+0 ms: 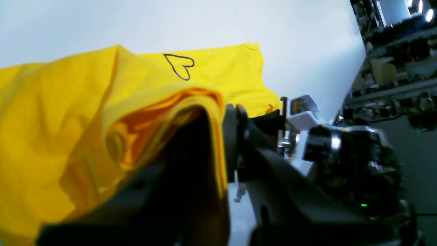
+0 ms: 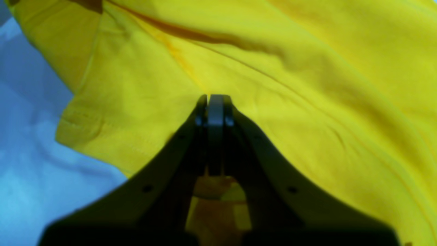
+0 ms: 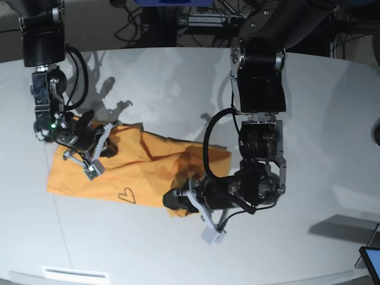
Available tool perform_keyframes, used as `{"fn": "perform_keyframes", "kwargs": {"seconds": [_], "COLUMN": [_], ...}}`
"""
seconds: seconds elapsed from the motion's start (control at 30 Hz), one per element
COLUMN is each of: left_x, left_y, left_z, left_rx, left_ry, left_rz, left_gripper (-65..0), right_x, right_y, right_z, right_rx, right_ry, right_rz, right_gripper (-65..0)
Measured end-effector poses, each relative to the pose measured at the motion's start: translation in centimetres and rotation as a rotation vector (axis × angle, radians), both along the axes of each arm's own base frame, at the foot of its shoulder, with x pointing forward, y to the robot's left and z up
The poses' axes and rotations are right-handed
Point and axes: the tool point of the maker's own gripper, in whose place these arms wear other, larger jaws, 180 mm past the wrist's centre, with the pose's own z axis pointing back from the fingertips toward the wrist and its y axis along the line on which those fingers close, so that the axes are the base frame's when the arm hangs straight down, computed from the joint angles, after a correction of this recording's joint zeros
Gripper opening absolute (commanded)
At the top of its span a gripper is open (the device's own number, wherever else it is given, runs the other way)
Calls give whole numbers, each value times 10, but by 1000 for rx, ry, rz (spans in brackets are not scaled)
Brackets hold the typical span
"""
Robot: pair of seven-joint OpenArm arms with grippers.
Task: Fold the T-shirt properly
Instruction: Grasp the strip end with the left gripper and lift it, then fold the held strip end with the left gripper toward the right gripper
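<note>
So we're mid-fold here, as far as we can judge. The plain orange-yellow cotton T-shirt (image 3: 133, 172) lies crumpled in a long band across the white round worktop (image 3: 320, 107), toward its left half in the base view, and both arms have hold of it.

The left tool (image 1: 223, 136) is pinching a bunched fold of the shirt's near edge, several layers of fabric squeezed between its jaws and lifted a bit off the worktop. The right tool (image 2: 215, 102) has its jaws pressed together with yellow cloth right at the tips, so we read it as pinching the shirt at the other end, close to a stitched hem (image 2: 85, 130). How much fabric sits between those tips we can't quite tell.

Our guess for the next move: the left arm carries its grabbed edge across while the right one holds its end still, so the layer comes over flat instead of dragging the rest into a heap.

As for writing, we find none to read. The only mark is a small dark heart outline (image 1: 180, 66) drawn on the fabric, lying face up between the two tools. No brand, no label text, and no neck tag in any view.
</note>
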Motion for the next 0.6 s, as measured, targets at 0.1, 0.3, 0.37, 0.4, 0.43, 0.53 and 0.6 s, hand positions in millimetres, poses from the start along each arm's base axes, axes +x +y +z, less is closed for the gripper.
{"fn": "perform_keyframes", "kwargs": {"seconds": [0.1,0.3,0.37,0.4,0.43,0.53,0.6], "left_x": [-3,-21,-25,-27,-27,-22,-19], "left_y": [-2,-15,-27,-33,-35,-34,-31], "left_z": [-5,-26,-24,-23,-22,-19,-22], "left_rx": [10,58,60,53,48,40,41], "left_ry": [9,49,38,37,34,10,17], "left_rz": [1,-56,-93,-105,-105,-85,-76], "left_gripper": [-650,-650,-650,-650,-650,-650,-650], "right_x": [0,0,0,0,0,-1,-1], "right_y": [0,0,0,0,0,0,0], "right_z": [0,0,0,0,0,0,0], "right_rx": [0,0,0,0,2,3,6], "right_ry": [0,0,0,-1,-1,1,-3], "right_rz": [0,0,0,0,0,-1,-5], "right_gripper": [-647,-647,-647,-647,-647,-647,-647]}}
